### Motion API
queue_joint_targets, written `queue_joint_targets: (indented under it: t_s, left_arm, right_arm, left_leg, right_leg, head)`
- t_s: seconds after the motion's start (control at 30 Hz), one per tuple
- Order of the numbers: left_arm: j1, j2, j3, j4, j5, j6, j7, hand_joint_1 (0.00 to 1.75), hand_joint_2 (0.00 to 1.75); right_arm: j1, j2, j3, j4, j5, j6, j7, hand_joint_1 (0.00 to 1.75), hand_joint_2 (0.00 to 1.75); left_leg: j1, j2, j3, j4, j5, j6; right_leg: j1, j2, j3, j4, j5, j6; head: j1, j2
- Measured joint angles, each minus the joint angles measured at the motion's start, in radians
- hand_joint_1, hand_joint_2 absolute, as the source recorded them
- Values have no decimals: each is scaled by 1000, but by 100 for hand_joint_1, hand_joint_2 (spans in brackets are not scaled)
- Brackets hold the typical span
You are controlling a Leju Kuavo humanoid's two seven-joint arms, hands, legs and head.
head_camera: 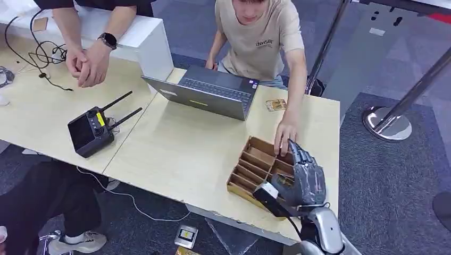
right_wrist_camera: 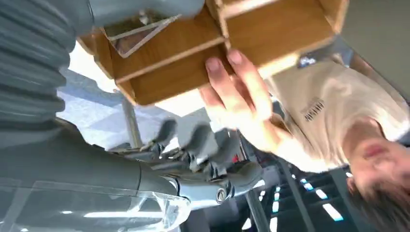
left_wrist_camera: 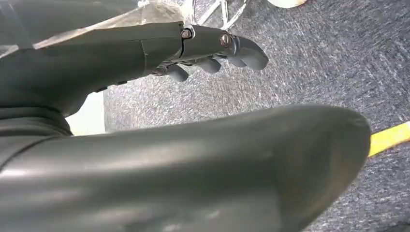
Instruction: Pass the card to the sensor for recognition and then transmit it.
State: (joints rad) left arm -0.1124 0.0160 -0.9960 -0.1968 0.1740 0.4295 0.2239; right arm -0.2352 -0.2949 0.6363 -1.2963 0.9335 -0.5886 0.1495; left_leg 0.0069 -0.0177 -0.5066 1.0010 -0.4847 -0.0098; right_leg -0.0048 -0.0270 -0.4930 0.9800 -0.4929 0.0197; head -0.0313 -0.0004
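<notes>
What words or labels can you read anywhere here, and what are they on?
Small dark print on the chest of the person's beige T-shirt: too small and blurred to read.
Small patterned card lying on the light wooden table: markings unreadable.
Stickers on the grey laptop: unreadable.
Nothing else carries text.

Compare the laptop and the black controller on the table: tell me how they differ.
The laptop is grey, flat and hinged open, showing its keyboard; the black controller is a chunky one-piece block with a screen. The controller has two antennas sticking out; the laptop has none. The laptop sits by the table's far edge before a person; the controller lies nearer the near edge. Both rest on the light wooden table.
</notes>
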Motion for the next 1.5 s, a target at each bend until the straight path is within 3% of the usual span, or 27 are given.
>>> queue_joint_targets:
  t_s: [0.2, 0.23, 0.93, 1.23, 1.5]
  left_arm:
    - [0, 0, 10, 0, 3, 0, 0, 0, 0]
    - [0, 0, 12, 0, 3, 0, 0, 0, 0]
    - [1, 0, 17, 0, 3, 1, 0, 0, 0]
    - [1, 2, 17, 0, 6, -6, 4, 0, 0]
    - [2, 4, 17, 0, 5, -6, -3, 0, 0]
  right_arm:
    - [-12, 2, -11, -81, 0, 3, -1, 0, 0]
    - [-13, 2, -13, -91, 0, 4, -3, 0, 175]
    - [-26, 0, -45, -187, -24, 45, -30, 0, 175]
    - [-26, -41, -47, -188, 14, 131, -24, 0, 175]
    - [-4, -104, -48, -239, -85, 245, -25, 0, 175]
  left_leg:
    - [0, 0, 0, 0, 0, 0]
    - [0, 0, 0, 0, 0, 0]
    - [0, 0, 0, 0, 0, 0]
    - [0, 0, 0, 0, 0, 0]
    - [0, 0, 0, 0, 0, 0]
  right_leg:
    - [0, 0, 0, 0, 0, 0]
    - [0, 0, 0, 0, 0, 0]
    - [0, 0, 0, 0, 0, 0]
    - [0, 0, -1, 0, 0, 0]
    - [0, 0, -1, 0, 0, 0]
  head:
    - [0, 0]
    - [0, 0]
    - [0, 0]
    - [0, 0]
    - [0, 0]
